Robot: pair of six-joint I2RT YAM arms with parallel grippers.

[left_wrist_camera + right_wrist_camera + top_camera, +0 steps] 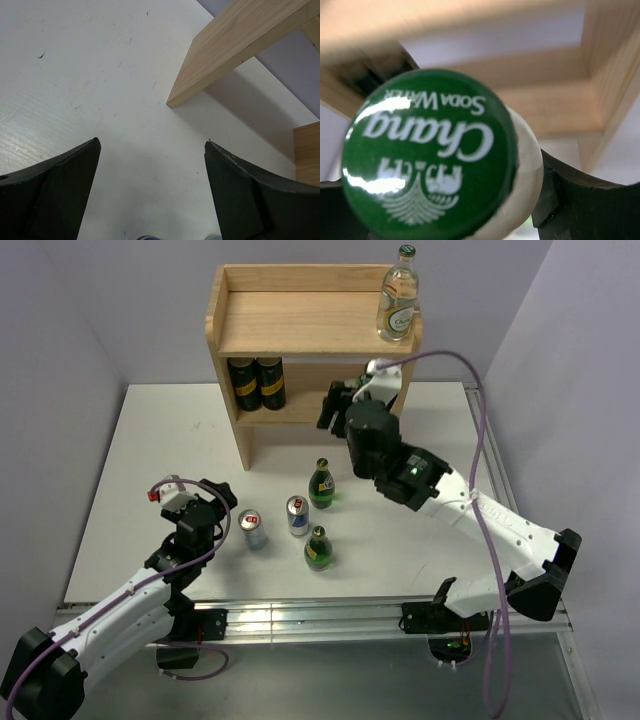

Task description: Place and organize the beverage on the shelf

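the right pincer (331,407) clamps a soda-water bottle (427,150) with a glossy round green cap at the pale wooden shelf (300,280), while the left pincer (152,145) gapes over the matte white bench (100,75).

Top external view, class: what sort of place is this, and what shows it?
Probably a robotics lab bench, not a shop: two robot arms bolted to a metal rail at the edge of a white table, bare pale walls, and a wooden shelf holding a few drinks.
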